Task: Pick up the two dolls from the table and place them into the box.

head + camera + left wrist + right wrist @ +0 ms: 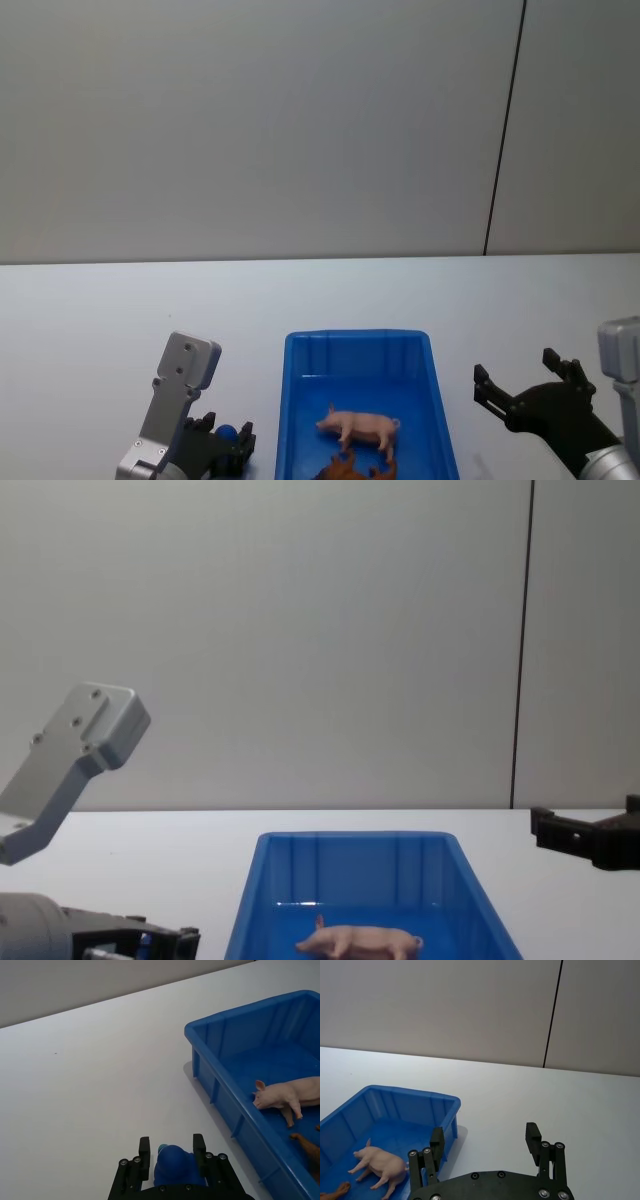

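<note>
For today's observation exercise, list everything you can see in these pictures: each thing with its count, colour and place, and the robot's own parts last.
Box: one, bright blue, on the table between the two arms.
Pig doll: one, pale pink, lying on its side inside the box.
Brown toy: one, brown, inside the box by the pig; kind unclear.
Blue doll: one, deep blue, between the left gripper's open fingers beside the box.
Table: one, white.
Wall: grey, behind, with a dark vertical seam.
Left gripper: black, closing on the blue doll.
Right gripper: black, open, above the table right of the box.

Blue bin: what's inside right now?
The pink pig lies on its side on the floor of the blue bin, beside a brown toy animal cut off by the frame edge. The blue doll is outside, between the left claw's open fingers.
</note>
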